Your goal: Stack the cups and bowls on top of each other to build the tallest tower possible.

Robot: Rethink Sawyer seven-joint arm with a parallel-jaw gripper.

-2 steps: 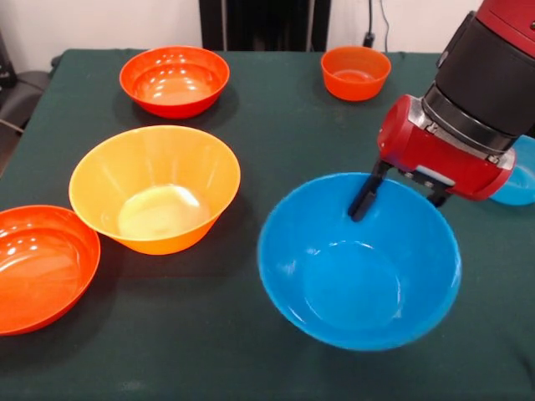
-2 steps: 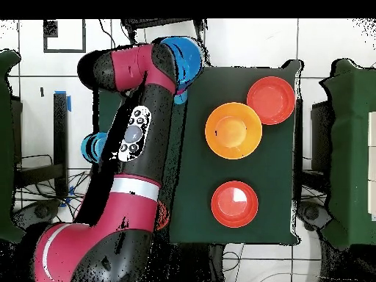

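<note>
A large blue bowl [image 1: 359, 259] [image 2: 183, 59] is tilted and raised off the green table. My gripper [image 1: 401, 200] is open at its far rim. One finger [image 1: 364, 200] reaches down inside the bowl and the other [image 1: 438, 196] shows at the rim. A large yellow-orange bowl [image 1: 155, 188] [image 2: 233, 130] sits left of it. Two red-orange bowls stand apart, one at the far left [image 1: 174, 79] [image 2: 234, 203] and one at the near left edge [image 1: 42, 267] [image 2: 271, 100]. A small orange bowl [image 1: 355, 73] is at the back. The cups are out of view from the front.
A small blue bowl [image 1: 520, 175] [image 2: 94, 147] peeks out behind the arm at the right edge. The red-orange, orange and yellow-orange bowls stand singly on the cloth [image 1: 251, 334]. In the overhead view the arm [image 2: 139, 139] hides the gripper and part of the blue bowl.
</note>
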